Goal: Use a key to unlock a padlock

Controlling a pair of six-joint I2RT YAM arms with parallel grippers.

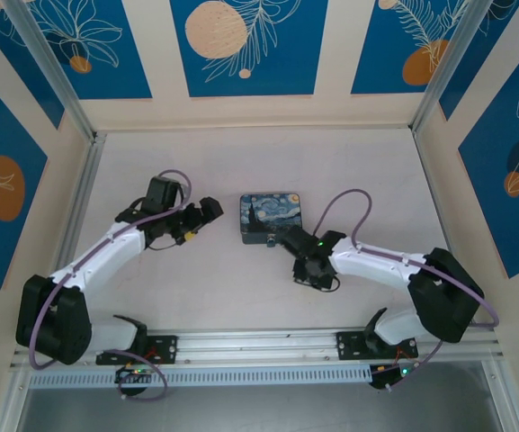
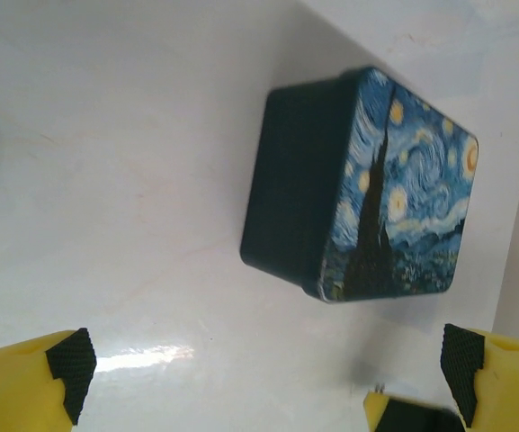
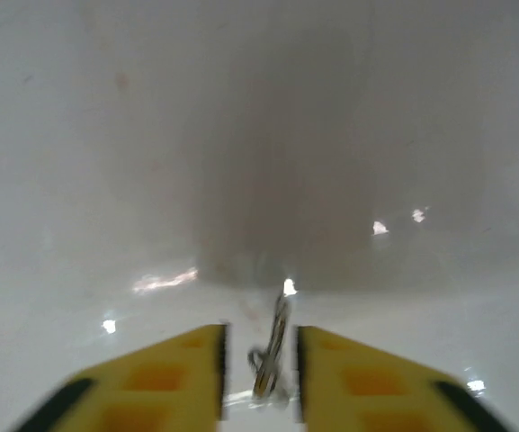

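From above, you have both arms reaching in toward the blue swirl-painted tin (image 1: 271, 216) in the middle of the worktop (image 1: 241, 297). The left pincer (image 1: 207, 211) is moving off the tin's left side. The right pincer (image 1: 281, 238) is down low just beside the tin's near edge. At this range the key and the padlock are too small to pick out with any certainty. Your left wrist camera gives what the overhead cannot: the tin's dark side wall and painted lid (image 2: 358, 189) seen close. It also shows the left pincer (image 2: 266, 364) with its black pads (image 2: 70, 364) spread wide apart and nothing between them. Your right wrist camera holds the detail that matters. The key (image 3: 279, 337), a thin silvery sliver with a small wire loop at its near end, sits between the yellow fingers of the right pincer (image 3: 261, 335), down against the pale worktop. The fingers stand a narrow gap apart around it, but the blur stops you telling whether they pinch it or merely flank it. By my judgement you are at the key-grasping step, with the unlocking itself not yet begun. Next you need a firm, square pinch on that sliver so it cannot twist, then a clean lift. After that, find the padlock and line the blade up with its keyhole
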